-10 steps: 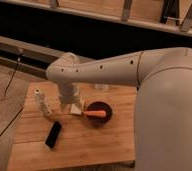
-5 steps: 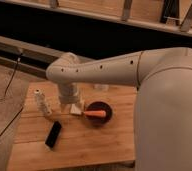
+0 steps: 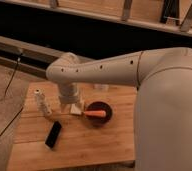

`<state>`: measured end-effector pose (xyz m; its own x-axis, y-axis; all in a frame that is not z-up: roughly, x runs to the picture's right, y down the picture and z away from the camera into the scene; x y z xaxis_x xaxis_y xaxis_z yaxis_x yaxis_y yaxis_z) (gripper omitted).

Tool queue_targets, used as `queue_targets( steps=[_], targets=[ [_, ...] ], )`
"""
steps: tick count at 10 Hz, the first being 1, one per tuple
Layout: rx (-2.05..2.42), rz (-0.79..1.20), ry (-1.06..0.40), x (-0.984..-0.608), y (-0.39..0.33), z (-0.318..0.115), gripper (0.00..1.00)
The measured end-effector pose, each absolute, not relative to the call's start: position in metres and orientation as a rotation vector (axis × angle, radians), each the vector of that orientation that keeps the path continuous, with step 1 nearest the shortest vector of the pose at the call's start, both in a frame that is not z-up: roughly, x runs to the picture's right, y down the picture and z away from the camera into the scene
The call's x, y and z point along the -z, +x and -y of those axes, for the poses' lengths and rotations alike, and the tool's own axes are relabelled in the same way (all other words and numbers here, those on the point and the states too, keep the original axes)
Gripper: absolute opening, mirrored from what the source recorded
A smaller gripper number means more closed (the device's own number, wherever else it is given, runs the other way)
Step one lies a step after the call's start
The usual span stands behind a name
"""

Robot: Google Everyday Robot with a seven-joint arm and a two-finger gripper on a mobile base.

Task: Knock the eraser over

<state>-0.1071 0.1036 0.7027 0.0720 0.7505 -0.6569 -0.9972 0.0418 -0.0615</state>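
My arm reaches in from the right and bends down over the wooden table [image 3: 89, 145]. My gripper [image 3: 69, 106] hangs at the end of the white wrist, over the table's middle. The eraser [image 3: 79, 107], a small white block, shows between the gripper's fingertips, left of the dark bowl [image 3: 100, 107]. It is partly hidden by the gripper. I cannot tell whether they touch.
An orange object [image 3: 95, 114] lies across the dark bowl. A slim white bottle [image 3: 41, 102] stands left of the gripper. A flat black slab [image 3: 53, 134] lies front left. A clear cup [image 3: 101, 87] stands behind the arm. The floor lies beyond the table's left edge.
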Motion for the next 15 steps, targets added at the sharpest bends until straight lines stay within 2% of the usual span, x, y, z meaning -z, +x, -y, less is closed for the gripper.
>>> queue_targets(
  steps=[8, 15],
  targets=[
    [-1.429, -0.534, -0.594, -0.703, -0.106, -0.106, 0.65],
    [-1.3, -0.715, -0.612, -0.72, -0.099, -0.158, 0.65]
  ],
)
